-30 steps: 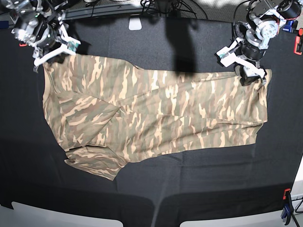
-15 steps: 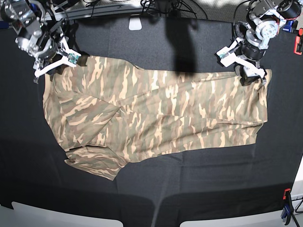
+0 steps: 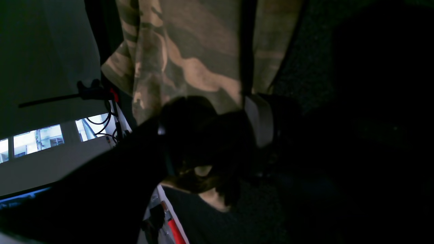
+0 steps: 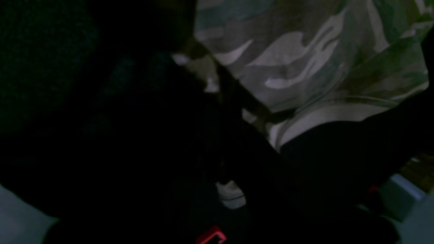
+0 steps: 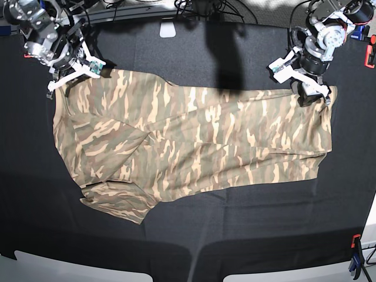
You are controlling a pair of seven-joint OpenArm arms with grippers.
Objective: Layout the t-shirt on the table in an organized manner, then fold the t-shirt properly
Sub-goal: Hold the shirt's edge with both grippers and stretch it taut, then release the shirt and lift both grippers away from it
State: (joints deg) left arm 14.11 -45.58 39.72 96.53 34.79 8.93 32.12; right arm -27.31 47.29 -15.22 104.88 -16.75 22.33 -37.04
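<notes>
Grippers first: the right gripper point(image 5: 73, 75) sits at the far left corner of the base view, its fingers drawn together over the upper corner of the t-shirt point(image 5: 194, 141); whether cloth is pinched between them cannot be told. The left gripper point(image 5: 301, 82) is at the far right corner of that view, its dark fingers partly open, both at the shirt's upper right corner.

Only the base view shows the whole garment. It lies spread lengthwise across the table point(image 5: 194, 235), one sleeve folded in at the lower left, the body creased and not squared. The wrist views are dark and close. The left wrist view shows a strip of camouflage fabric point(image 3: 190, 57) running up from the gripper's dark body, with one pale finger pad point(image 3: 259, 118) beside the cloth edge; the other finger is lost in shadow. The right wrist view shows camouflage cloth point(image 4: 305, 57) with its plain hem just past the dark gripper point(image 4: 217, 88), whose tips are too dim to read.

Matte black cloth covers the table, with white corners at the near edge and a red clamp point(image 5: 369, 54) at the right edge. Cables point(image 5: 200, 7) hang behind the far edge.
</notes>
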